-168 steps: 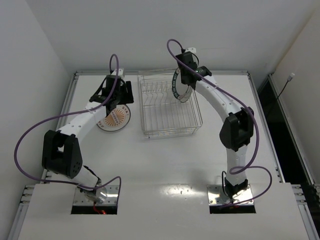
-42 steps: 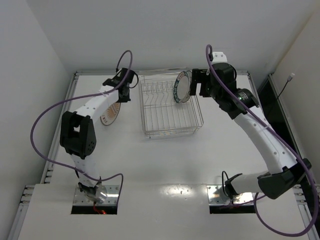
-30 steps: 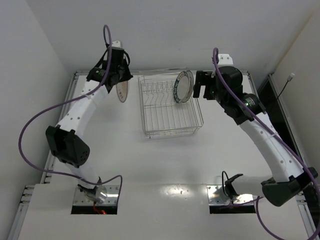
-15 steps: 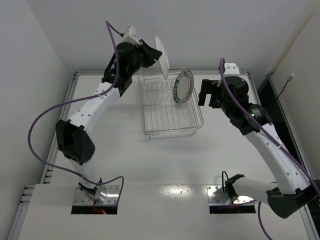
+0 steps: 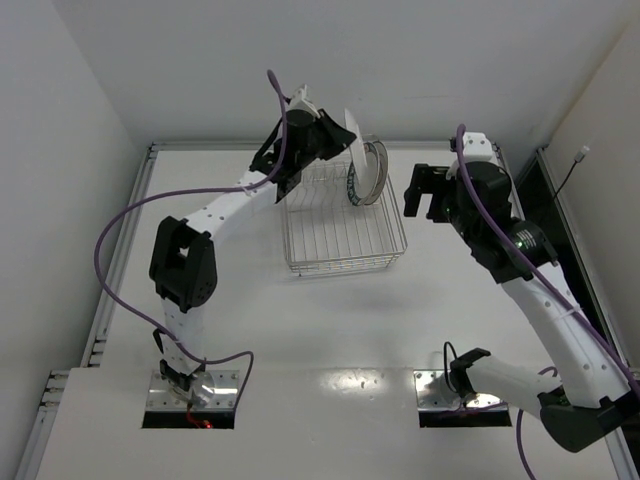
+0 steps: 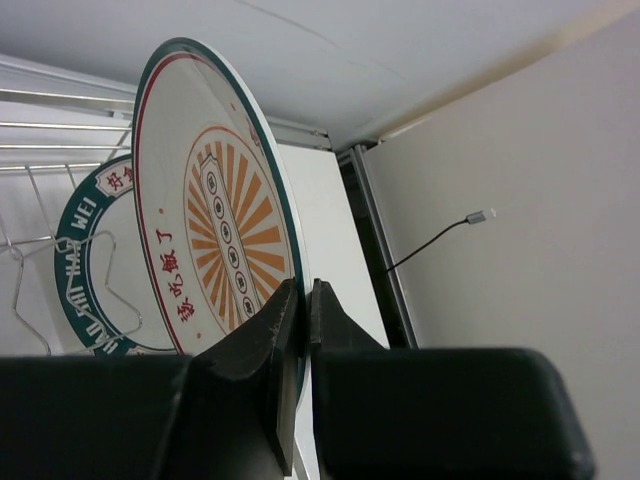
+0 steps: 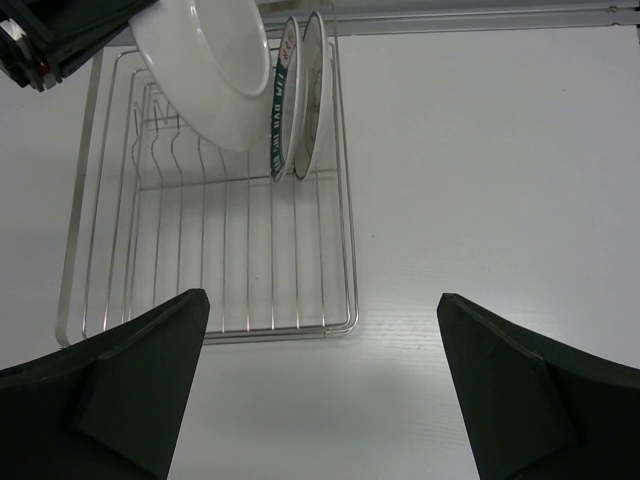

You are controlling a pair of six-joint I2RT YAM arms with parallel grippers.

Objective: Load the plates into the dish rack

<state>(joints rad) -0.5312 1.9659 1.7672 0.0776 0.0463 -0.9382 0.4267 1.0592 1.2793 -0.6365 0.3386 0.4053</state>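
White table; sunburst plate over dish rack

Three small round plates total: orange sunburst plate, teal-lettered plate, dark-rimmed patterned plate. One silver wire dish rack, two white robot arms.

Here's the white table, matte and pale, with a metal rail running along its side. Sitting straight on it, toward the far edge, is the silver wire dish rack. Well nearer than the rack, at the near edge, the left arm base and the right arm base are bolted down, one on either side of the rack.
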